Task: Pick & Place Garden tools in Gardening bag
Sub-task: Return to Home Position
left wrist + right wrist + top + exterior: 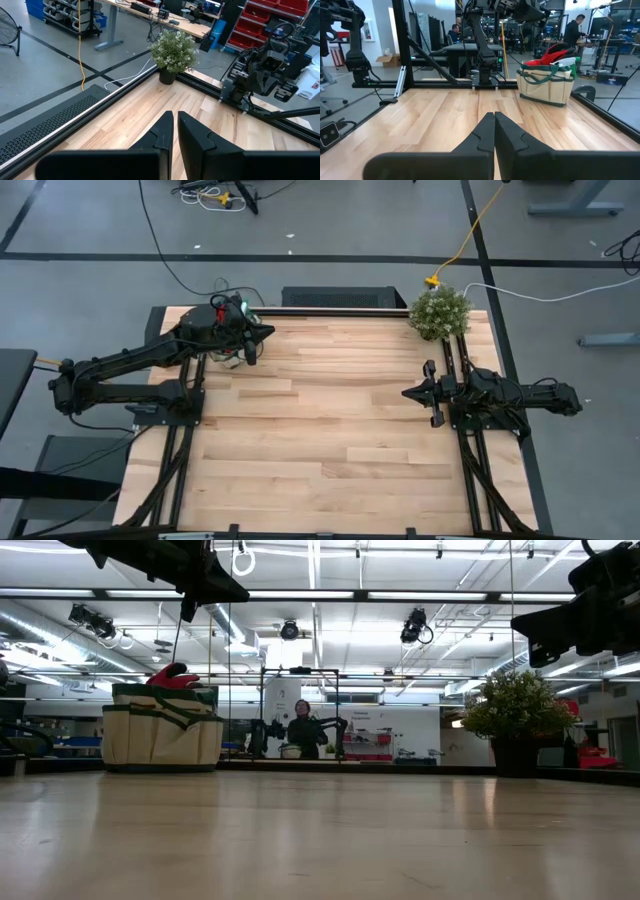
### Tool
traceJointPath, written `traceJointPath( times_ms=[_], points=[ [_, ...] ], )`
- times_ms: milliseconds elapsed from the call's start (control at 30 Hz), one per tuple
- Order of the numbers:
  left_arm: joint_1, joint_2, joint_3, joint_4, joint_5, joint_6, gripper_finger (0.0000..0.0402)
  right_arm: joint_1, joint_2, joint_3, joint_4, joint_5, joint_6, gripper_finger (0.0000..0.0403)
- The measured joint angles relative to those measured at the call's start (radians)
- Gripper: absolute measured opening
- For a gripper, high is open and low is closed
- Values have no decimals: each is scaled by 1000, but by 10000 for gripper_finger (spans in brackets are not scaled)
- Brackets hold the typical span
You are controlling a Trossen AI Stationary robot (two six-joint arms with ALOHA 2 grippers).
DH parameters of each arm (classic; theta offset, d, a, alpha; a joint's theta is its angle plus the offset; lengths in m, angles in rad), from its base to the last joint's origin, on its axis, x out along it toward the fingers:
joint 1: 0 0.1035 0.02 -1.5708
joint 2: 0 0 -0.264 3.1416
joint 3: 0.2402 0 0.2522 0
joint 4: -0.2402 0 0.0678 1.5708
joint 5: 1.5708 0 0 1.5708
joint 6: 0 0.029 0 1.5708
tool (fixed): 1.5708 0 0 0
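1. The gardening bag (pixel 545 89) stands in the top-left corner of the surface (pixel 330 440) in the high view. A red glove (pixel 172 676) and what looks like a green spray bottle (pixel 568 62) poke out of it.
2. The left end effector (pixel 175 131) hangs raised just beside the bag, fingers nearly together, empty.
3. The right end effector (pixel 494 131) hovers by the right edge, fingers pressed together, empty.
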Motion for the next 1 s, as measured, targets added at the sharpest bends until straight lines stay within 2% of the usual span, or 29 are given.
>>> traceJointPath(
  times_ms=[1000],
  points=[
    [0,-1,0,17,-13,-6,32,0,0,0,0,0,0,10]
  ],
)
